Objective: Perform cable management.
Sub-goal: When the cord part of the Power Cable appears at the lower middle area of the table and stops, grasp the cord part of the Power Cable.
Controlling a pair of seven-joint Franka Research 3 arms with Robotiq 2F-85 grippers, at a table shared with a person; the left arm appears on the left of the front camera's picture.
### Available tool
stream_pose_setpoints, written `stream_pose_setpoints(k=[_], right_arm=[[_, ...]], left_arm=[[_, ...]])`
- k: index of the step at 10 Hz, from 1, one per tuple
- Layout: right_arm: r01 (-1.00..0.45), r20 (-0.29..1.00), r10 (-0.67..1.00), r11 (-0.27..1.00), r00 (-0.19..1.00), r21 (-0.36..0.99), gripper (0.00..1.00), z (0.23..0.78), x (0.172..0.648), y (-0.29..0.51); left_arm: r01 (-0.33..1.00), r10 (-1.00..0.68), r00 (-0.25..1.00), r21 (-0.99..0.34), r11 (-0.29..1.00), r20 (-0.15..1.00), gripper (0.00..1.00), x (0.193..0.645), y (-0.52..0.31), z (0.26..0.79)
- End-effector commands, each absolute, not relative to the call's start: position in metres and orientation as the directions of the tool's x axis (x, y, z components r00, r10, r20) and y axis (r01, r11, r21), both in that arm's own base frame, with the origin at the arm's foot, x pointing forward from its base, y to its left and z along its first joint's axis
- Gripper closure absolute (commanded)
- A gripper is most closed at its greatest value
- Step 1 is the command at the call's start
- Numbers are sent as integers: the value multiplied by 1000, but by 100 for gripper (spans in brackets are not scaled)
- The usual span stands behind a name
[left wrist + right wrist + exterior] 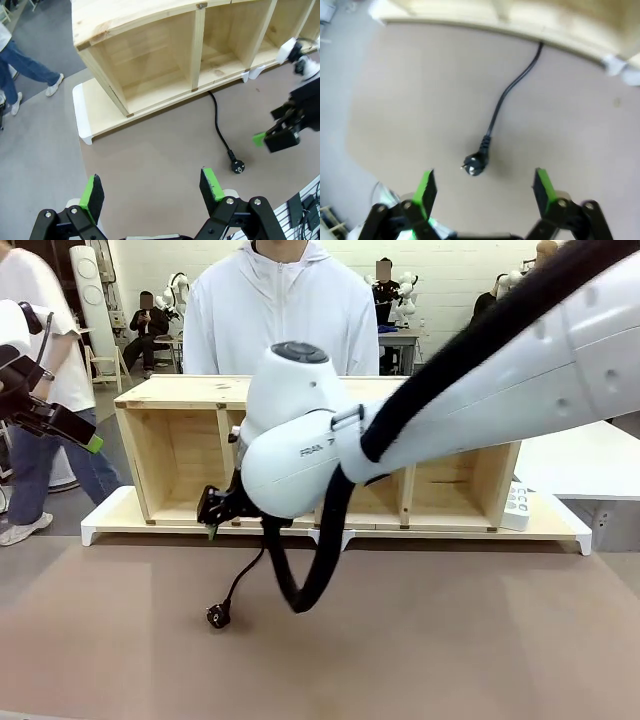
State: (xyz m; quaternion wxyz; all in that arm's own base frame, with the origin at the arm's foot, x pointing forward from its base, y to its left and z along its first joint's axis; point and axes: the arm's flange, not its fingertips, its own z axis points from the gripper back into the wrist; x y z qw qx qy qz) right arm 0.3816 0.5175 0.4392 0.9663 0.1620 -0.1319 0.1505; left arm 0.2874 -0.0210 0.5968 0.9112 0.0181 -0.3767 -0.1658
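Right claw [482, 187] hangs released over the cable [505, 95] on brown tabletop [450, 640]; left claw [150, 192] released too.

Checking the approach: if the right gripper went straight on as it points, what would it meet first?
Probably the round black plug of the thin black cable, lying on the brown tabletop ahead of the open right gripper; depth is unclear.

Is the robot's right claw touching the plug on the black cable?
Apart. In the right wrist view the open right gripper hangs over the plug, with bare table between the plug and each green pad.
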Motion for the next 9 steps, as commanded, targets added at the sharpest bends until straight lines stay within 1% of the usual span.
stream_pose_setpoints(k=[1, 2, 3, 4, 5, 8, 9], right_arm=[[-295, 237, 238, 922, 942, 249, 0, 436, 392, 532], [-284, 215, 240, 937, 947, 203, 0, 425, 388, 540], [-276, 212, 240, 948, 947, 161, 0, 417, 390, 546], [-257, 216, 233, 963, 948, 87, 0, 409, 397, 550], [-250, 194, 236, 967, 952, 49, 0, 399, 396, 556], [-223, 179, 223, 975, 958, -19, 0, 385, 403, 569], [-228, 163, 228, 973, 960, -17, 0, 378, 401, 577]], left_arm=[[285, -315, 654, 162, 945, 687, 0, 290, -20, 597], [285, -315, 654, 162, 945, 687, 0, 290, -20, 597], [285, -315, 654, 162, 945, 687, 0, 290, -20, 597], [285, -315, 654, 162, 945, 687, 0, 290, -20, 597], [285, -315, 654, 162, 945, 687, 0, 290, -20, 597], [285, -315, 654, 162, 945, 687, 0, 290, -20, 597], [285, -315, 654, 162, 945, 687, 0, 290, -20, 597]])
